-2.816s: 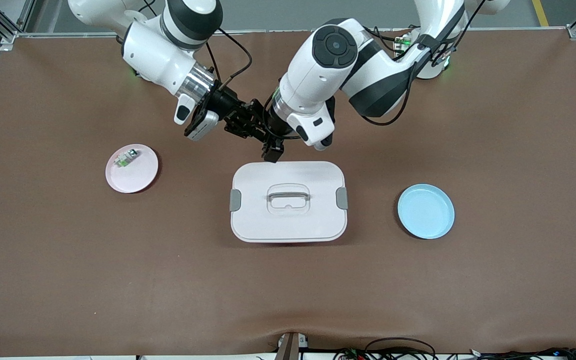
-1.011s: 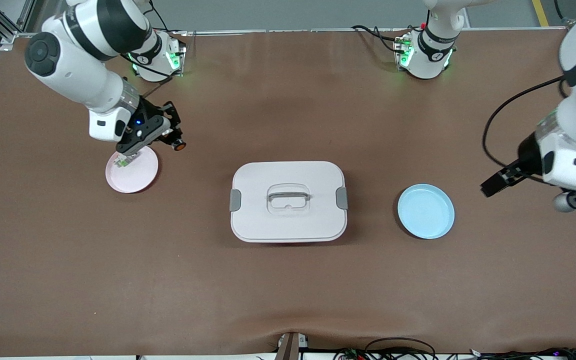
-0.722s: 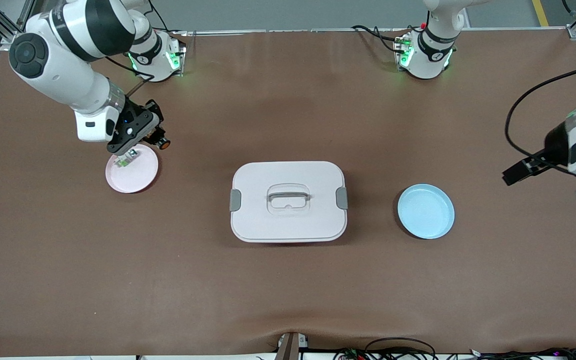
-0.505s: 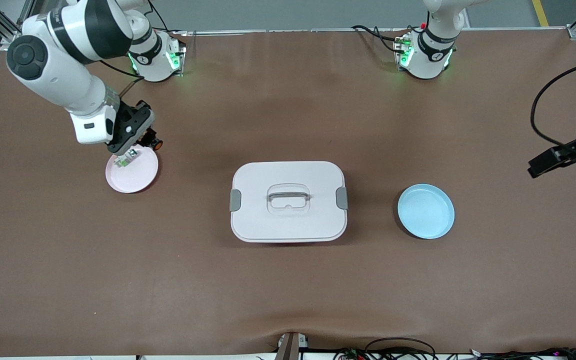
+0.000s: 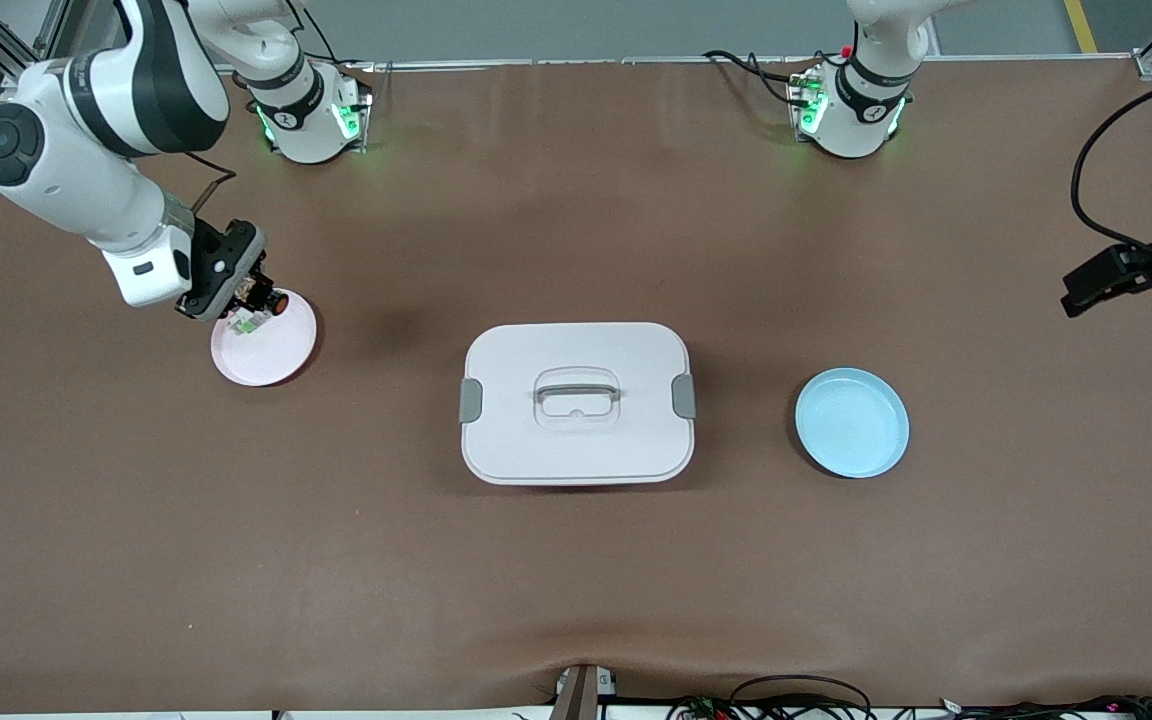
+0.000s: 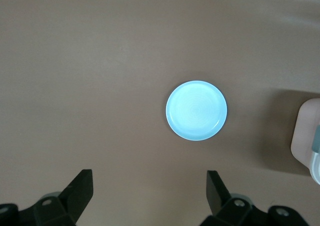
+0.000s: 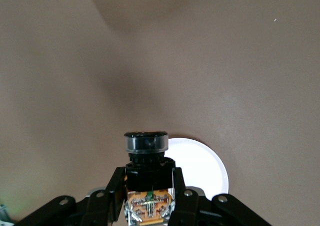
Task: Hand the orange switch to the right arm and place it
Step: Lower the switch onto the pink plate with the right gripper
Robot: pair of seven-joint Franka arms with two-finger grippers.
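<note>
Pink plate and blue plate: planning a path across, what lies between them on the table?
The white lidded container sits between the pink plate and the blue plate; the front view shows it.

Your front camera looks down from high across the worktop (image 5: pixel 576 600), facing both bases. Your left wrist camera looks down from well above on the blue plate (image 6: pixel 196 110), shared with front (image 5: pixel 852 422). Your right wrist camera sits close over the pink plate (image 7: pixel 202 168), shared too (image 5: pixel 271 355).

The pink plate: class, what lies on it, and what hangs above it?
On the pink plate lies a small whitish part with green. Over its rim the right gripper holds the orange switch. The gripper covers part of the rim.
</note>
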